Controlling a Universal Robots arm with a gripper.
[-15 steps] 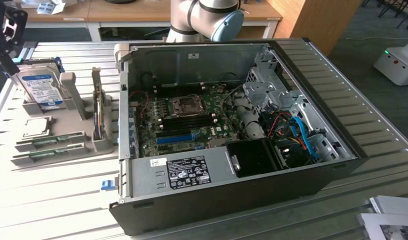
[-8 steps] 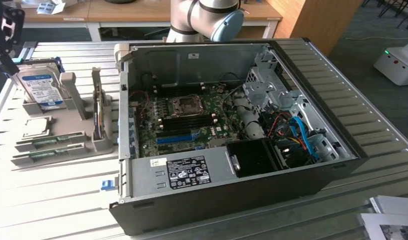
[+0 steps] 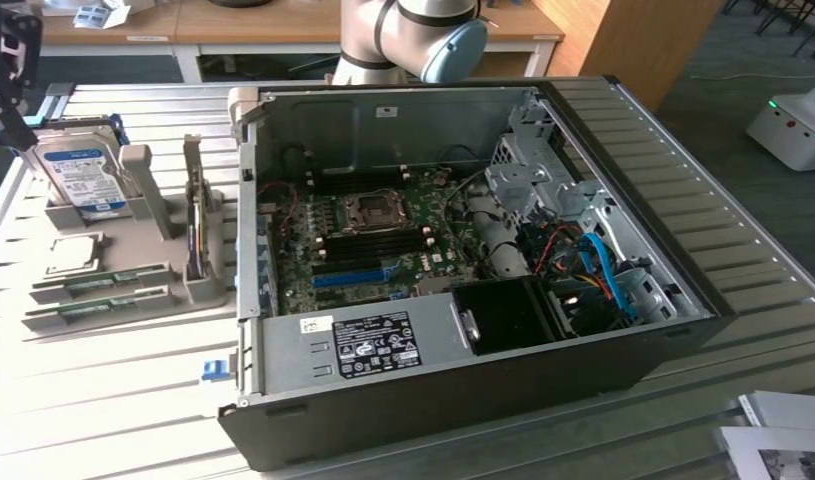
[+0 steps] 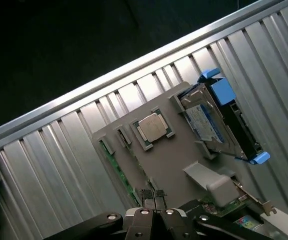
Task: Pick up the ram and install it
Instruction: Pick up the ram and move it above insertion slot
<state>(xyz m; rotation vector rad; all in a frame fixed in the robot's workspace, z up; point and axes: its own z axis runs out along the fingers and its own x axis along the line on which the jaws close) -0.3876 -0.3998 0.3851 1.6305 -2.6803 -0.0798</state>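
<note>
While you look down from the wrist, you see the gripper (image 4: 153, 196) fingers pressed together, holding nothing | ram (image 4: 114, 167): thin green stick, edge-up in a matte grey plastic tray (image 4: 176, 167), beside a square silver chip (image 4: 154, 127) | surface: ribbed metal table (image 4: 58, 165), open computer case (image 3: 447, 385) nearby | ram's chips too small to make out
</note>
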